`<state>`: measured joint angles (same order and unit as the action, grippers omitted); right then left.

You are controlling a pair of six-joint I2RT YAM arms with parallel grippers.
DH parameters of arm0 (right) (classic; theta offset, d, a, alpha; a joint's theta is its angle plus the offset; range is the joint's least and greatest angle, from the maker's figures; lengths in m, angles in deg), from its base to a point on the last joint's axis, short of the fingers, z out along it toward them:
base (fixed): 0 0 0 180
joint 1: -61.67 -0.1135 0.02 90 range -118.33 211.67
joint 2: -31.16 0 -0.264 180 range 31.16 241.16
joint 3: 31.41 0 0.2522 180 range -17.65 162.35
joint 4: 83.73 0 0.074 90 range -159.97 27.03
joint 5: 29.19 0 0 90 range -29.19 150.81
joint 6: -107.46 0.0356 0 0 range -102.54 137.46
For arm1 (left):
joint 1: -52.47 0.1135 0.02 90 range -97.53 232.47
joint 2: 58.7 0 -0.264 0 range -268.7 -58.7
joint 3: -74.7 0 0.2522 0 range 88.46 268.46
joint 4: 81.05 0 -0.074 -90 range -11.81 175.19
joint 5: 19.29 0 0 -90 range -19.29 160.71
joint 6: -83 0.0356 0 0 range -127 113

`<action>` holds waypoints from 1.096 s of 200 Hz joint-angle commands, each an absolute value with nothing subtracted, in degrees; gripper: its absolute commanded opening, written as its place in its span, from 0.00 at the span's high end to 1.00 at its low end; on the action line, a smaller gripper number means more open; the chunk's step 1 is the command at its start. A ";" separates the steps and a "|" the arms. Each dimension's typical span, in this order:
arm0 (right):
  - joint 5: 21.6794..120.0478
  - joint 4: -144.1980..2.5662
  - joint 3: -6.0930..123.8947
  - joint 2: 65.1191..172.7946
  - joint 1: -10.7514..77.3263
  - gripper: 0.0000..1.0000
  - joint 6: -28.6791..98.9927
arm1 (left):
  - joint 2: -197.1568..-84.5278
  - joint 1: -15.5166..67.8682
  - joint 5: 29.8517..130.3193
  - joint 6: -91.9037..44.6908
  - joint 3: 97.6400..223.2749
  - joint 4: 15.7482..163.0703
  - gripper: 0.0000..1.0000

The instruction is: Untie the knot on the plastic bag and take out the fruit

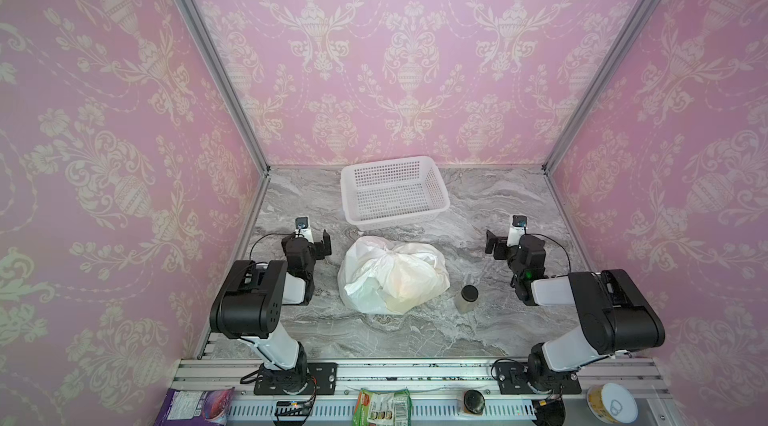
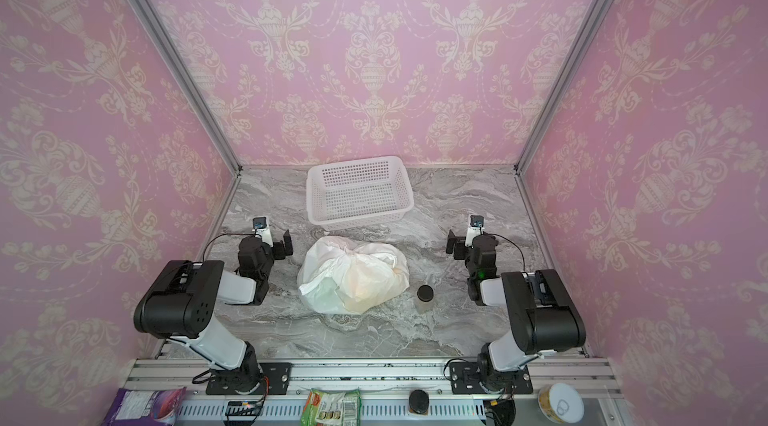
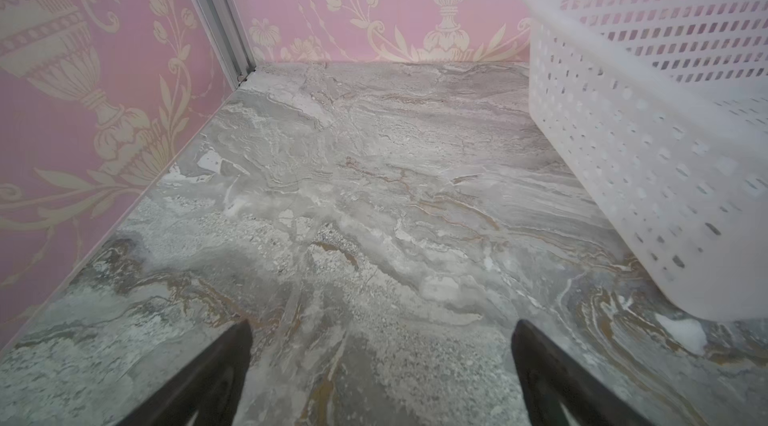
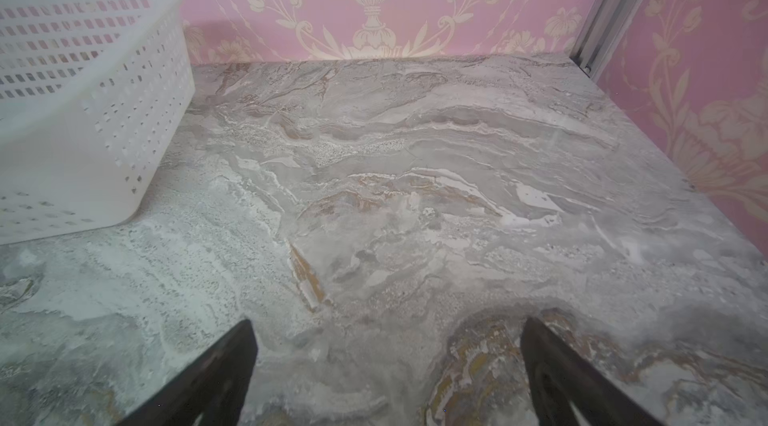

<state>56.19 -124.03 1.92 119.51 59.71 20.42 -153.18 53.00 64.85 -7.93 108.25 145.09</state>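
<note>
Left pincer (image 3: 382,325) and right pincer (image 4: 388,321) gape wide, empty, flanking the tied plastic bag (image 1: 395,276) on the surface (image 1: 415,332). Tugging thin film beside the knot (image 1: 383,252) could tighten it, or topple the black-lidded jar (image 1: 468,298) nearby.

A robot test booth, probably in a lab. Pink wallpaper (image 1: 415,50) panels in aluminium posts (image 1: 214,58) wall a marble-print table (image 1: 415,332). Arm bases (image 1: 286,378) bolt to a rail (image 1: 415,376) at the frame's bottom.

Purple foil packet (image 1: 199,405), near left: print was too blurred to read.
Green packet (image 1: 381,405), near middle: barcode showed, digits unreadable.
</note>
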 commanded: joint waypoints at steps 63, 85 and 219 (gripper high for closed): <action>56.87 -123.58 3.16 119.31 59.97 0.00 19.85 | -152.59 52.99 64.46 -7.26 108.45 144.20 0.01; 56.85 -123.53 3.13 119.29 59.93 0.00 19.86 | -152.48 52.99 64.55 -7.31 108.44 144.12 0.01; 48.66 -122.12 0.51 112.43 57.02 0.00 18.75 | -144.20 51.79 60.30 -6.92 110.92 133.02 0.01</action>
<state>55.16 -122.48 2.21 118.09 58.73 19.98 -151.91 52.89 64.30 -7.91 108.27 143.03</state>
